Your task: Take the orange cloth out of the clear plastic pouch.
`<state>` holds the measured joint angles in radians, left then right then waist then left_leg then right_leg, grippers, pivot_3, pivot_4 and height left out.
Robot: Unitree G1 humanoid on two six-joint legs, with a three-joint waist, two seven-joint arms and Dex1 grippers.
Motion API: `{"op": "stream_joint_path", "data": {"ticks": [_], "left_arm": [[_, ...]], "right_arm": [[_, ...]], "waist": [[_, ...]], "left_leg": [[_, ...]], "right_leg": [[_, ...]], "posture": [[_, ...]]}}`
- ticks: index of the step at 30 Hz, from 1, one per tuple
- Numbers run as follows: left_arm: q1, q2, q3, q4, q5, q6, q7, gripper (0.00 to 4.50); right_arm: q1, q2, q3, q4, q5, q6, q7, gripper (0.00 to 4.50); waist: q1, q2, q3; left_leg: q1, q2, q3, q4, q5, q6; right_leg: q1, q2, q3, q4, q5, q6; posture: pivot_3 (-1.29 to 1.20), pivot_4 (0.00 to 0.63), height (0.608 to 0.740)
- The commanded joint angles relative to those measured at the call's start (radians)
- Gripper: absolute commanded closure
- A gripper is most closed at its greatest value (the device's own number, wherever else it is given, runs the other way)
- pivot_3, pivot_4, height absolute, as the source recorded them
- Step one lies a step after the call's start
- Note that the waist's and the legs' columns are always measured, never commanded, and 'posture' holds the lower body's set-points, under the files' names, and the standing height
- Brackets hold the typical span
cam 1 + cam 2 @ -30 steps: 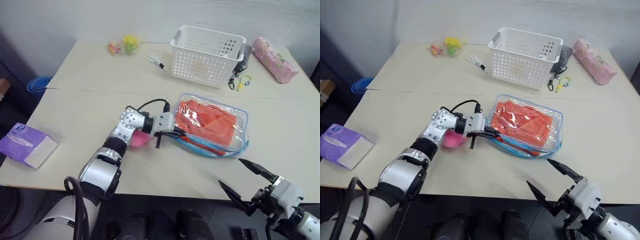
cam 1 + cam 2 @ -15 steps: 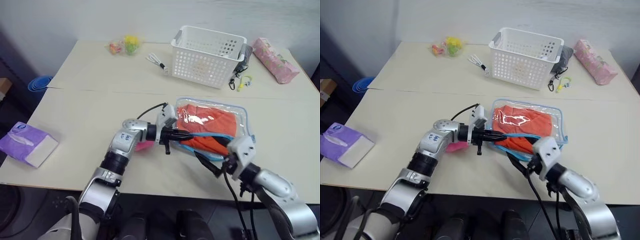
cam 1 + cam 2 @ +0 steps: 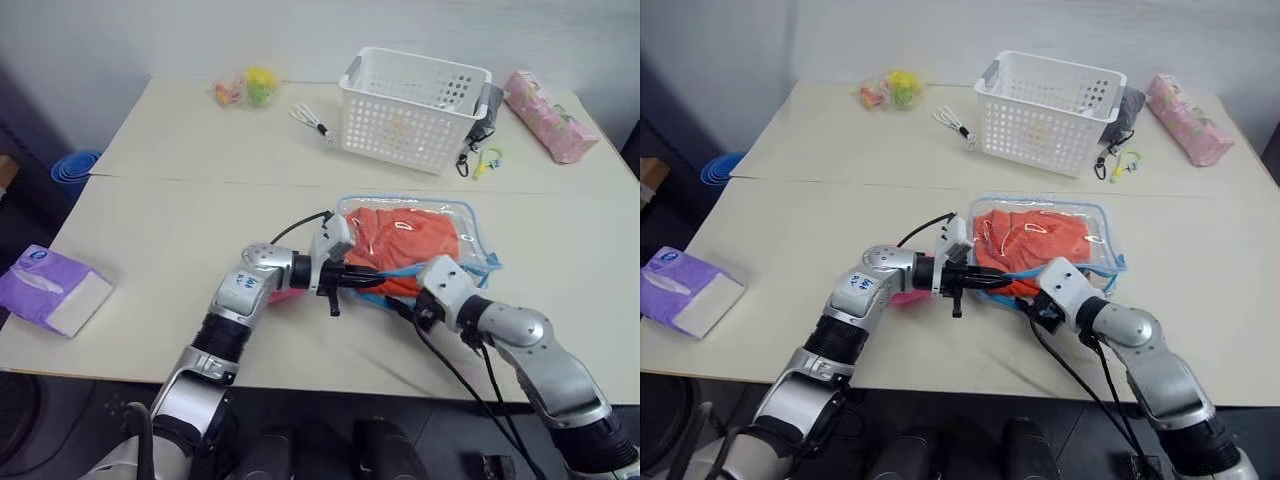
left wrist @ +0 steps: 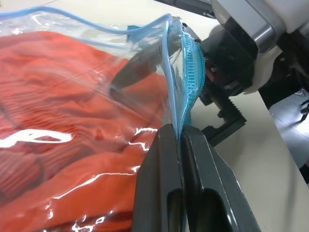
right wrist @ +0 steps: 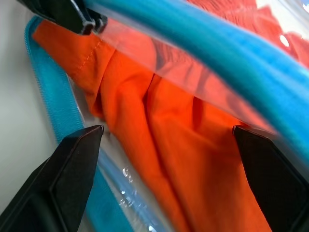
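We see the pouch [image 3: 420, 245] lying just in front of the basket [image 3: 412, 108], with the cloth [image 3: 410, 240] wholly inside. Our left gripper [image 4: 182, 140] is clamped on the pouch's upper zipper edge, lifting its mouth. Our right gripper [image 5: 164, 140], jaws wide apart, sits at that mouth, nothing between its 2 fingers. Grasping and pulling remain.

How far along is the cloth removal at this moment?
Done: left gripper is shut on the clear plastic pouch edge, lifting its mouth open. In hand: open right gripper sits at that mouth, facing the orange cloth. Left: grip the cloth and pull it out.
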<state>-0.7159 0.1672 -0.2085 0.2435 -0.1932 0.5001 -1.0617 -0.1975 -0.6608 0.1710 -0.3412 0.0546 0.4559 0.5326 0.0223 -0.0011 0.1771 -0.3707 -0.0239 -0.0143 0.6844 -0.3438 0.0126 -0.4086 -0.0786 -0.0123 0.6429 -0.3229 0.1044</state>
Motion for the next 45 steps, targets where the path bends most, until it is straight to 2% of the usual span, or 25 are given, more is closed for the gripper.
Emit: {"op": "stream_joint_path", "data": {"ticks": [1, 5, 8, 18, 20, 26, 31, 33, 37, 39, 41, 43, 45], "left_arm": [[-0.003, -0.007, -0.015, -0.026, -0.035, -0.023, -0.023, 4.48], [-0.01, -0.012, -0.015, -0.009, -0.042, -0.039, -0.026, 4.48], [-0.016, -0.014, -0.02, 0.005, -0.045, -0.057, -0.038, 4.5], [-0.06, -0.006, 0.013, 0.104, -0.038, -0.13, -0.037, 4.5], [-0.066, -0.006, 0.022, 0.124, -0.036, -0.144, -0.026, 4.5], [-0.08, -0.043, 0.089, 0.165, -0.066, -0.097, 0.073, 4.5], [-0.071, -0.067, 0.126, 0.142, -0.105, -0.006, 0.138, 4.5], [-0.067, -0.073, 0.135, 0.134, -0.112, 0.027, 0.168, 4.5], [-0.046, -0.072, 0.138, 0.109, -0.119, 0.061, 0.198, 4.5], [-0.032, -0.063, 0.13, 0.087, -0.118, 0.065, 0.195, 4.5], [-0.016, -0.036, 0.115, 0.061, -0.106, 0.041, 0.171, 4.5], [-0.005, -0.012, 0.11, 0.045, -0.106, 0.031, 0.151, 4.5], [0.008, 0.021, 0.097, 0.037, -0.103, 0.004, 0.116, 4.5]], "right_arm": [[-0.032, 0.007, 0.054, 0.109, -0.093, 0.0, -0.018, 0.0], [-0.086, 0.053, 0.082, 0.217, -0.091, 0.053, 0.01, 0.0], [-0.123, 0.09, 0.066, 0.278, -0.064, 0.055, 0.028, 0.61], [-0.123, 0.045, 0.029, 0.297, -0.067, 0.01, 0.092, 3.97], [-0.118, 0.048, 0.001, 0.29, -0.041, 0.009, 0.099, 4.48], [-0.114, 0.112, -0.181, 0.205, 0.189, 0.09, 0.158, 4.48], [-0.044, -0.011, -0.269, 0.013, 0.473, 0.188, 0.44, 4.48], [-0.011, -0.068, -0.318, -0.053, 0.586, 0.274, 0.496, 4.48], [0.062, -0.162, -0.439, -0.177, 0.814, 0.445, 0.518, 4.48], [0.117, -0.194, -0.538, -0.229, 0.927, 0.504, 0.499, 4.48], [0.188, -0.216, -0.701, -0.256, 1.027, 0.546, 0.464, 4.48], [0.25, -0.245, -0.851, -0.252, 1.082, 0.575, 0.443, 4.48], [0.297, -0.292, -0.996, -0.206, 1.075, 0.588, 0.451, 4.48]], "waist": [[0.0, -0.001, -0.001], [-0.002, -0.004, -0.003], [-0.002, -0.007, -0.006], [0.004, -0.007, -0.006], [0.003, -0.007, -0.006], [0.002, -0.007, -0.006], [0.002, -0.006, -0.005], [0.004, -0.006, -0.005], [0.004, -0.006, -0.005], [0.003, -0.006, -0.005], [0.005, -0.006, -0.004], [0.006, -0.006, -0.004], [0.006, -0.006, -0.004]], "left_leg": [[0.001, 0.0, 0.0, 0.0, 0.0, 0.0], [0.001, 0.0, 0.0, 0.0, 0.002, -0.001], [0.002, 0.0, 0.0, 0.0, 0.002, -0.001], [0.001, -0.002, -0.002, 0.0, 0.003, -0.001], [0.001, -0.002, -0.002, 0.0, 0.003, -0.001], [0.0, -0.002, -0.002, 0.0, 0.003, -0.001], [-0.002, -0.001, -0.002, -0.001, 0.002, 0.0], [-0.002, -0.001, -0.002, -0.001, 0.002, 0.0], [-0.002, -0.001, -0.003, -0.001, 0.002, 0.001], [-0.002, 0.0, -0.003, -0.001, 0.002, 0.0], [-0.002, 0.0, -0.003, -0.001, 0.002, 0.0], [-0.002, 0.0, -0.003, -0.001, 0.002, 0.0], [-0.001, 0.0, -0.002, -0.001, 0.002, 0.0]], "right_leg": [[0.0, 0.0, 0.0, 0.0, 0.0, 0.0], [0.001, 0.0, 0.0, 0.001, 0.0, 0.0], [0.001, 0.0, 0.0, 0.001, 0.0, 0.0], [0.001, -0.002, -0.001, 0.001, 0.0, 0.0], [0.002, -0.002, -0.001, 0.001, 0.0, 0.0], [0.001, -0.002, -0.001, 0.001, 0.0, 0.0], [-0.001, -0.001, -0.001, 0.002, 0.0, 0.0], [-0.001, -0.001, -0.001, 0.002, 0.0, 0.0], [0.0, -0.002, -0.002, -0.001, 0.0, 0.0], [0.0, -0.002, -0.002, -0.001, 0.0, 0.0], [0.0, -0.002, -0.002, -0.001, 0.0, 0.0], [0.0, -0.002, -0.002, -0.001, 0.0, 0.0], [0.001, -0.002, -0.001, -0.002, 0.0, 0.0]], "posture": [[0.0, 0.15, 0.74], [0.0, 0.15, 0.74], [0.0, 0.15, 0.74], [0.0, 0.15, 0.74], [0.0, 0.15, 0.74], [0.0, 0.15, 0.74], [0.0, 0.15, 0.74], [0.0, 0.15, 0.74], [0.0, 0.15, 0.74], [0.0, 0.15, 0.74], [0.0, 0.15, 0.74], [0.0, 0.15, 0.74], [0.0, 0.15, 0.74]]}}
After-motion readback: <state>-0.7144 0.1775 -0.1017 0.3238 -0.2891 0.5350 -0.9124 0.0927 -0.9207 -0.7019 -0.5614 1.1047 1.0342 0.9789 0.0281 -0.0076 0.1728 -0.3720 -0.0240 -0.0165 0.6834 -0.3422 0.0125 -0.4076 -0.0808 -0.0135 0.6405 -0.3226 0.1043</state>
